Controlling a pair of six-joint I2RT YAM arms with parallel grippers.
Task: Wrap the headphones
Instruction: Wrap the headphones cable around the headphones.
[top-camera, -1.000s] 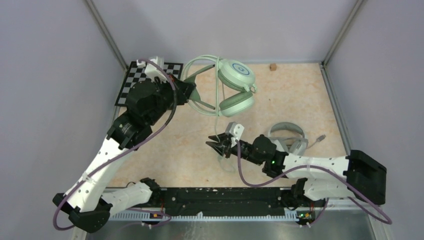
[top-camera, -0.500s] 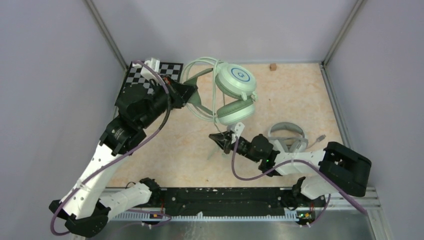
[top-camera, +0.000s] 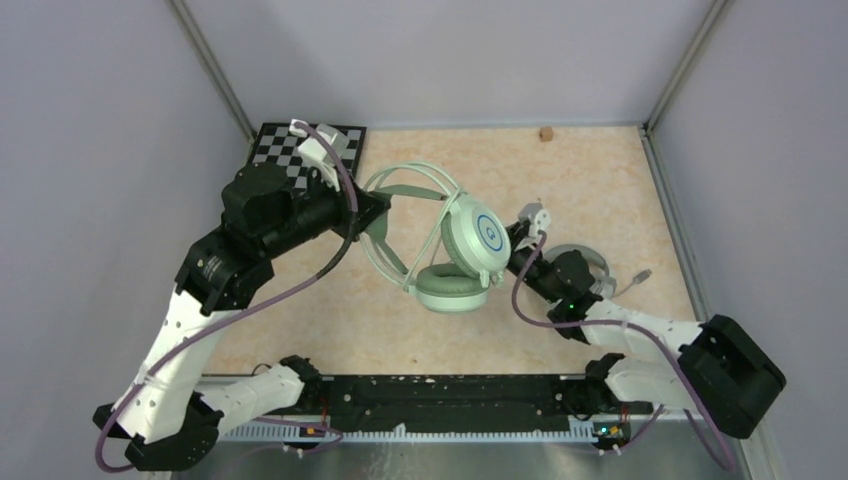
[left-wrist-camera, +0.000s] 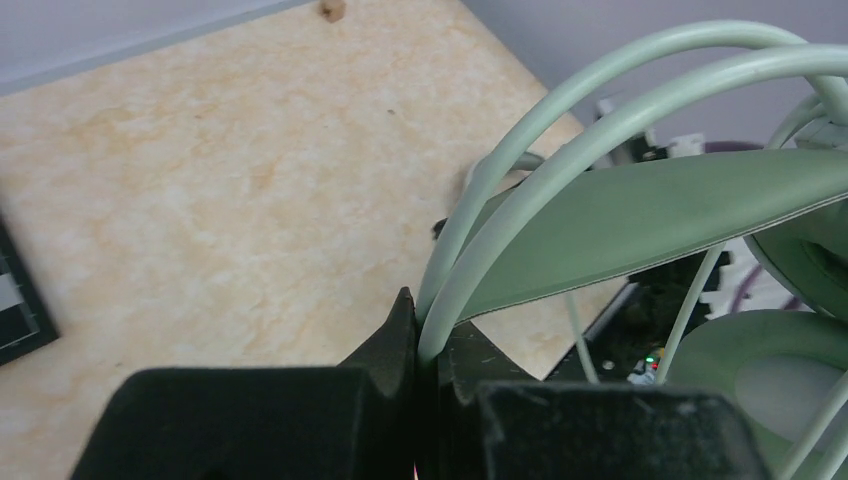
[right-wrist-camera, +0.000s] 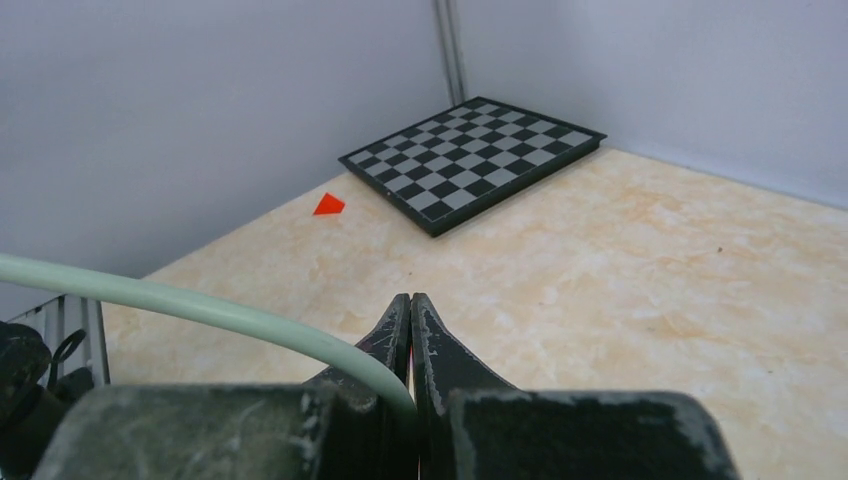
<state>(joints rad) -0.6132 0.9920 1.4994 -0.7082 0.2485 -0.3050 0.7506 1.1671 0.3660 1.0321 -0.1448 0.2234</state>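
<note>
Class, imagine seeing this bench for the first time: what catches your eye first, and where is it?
A mint-green headset hangs mid-table, clamped by its headband in the left end effector. The right end effector, close on its right, pinches the pale cable. A chessboard lies in the far left corner.

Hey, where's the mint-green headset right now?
In the top view the mint-green headset is held centrally between the arms: the left gripper pinches its headband on the left, the right gripper its cable on the right, near the white headset.
</note>
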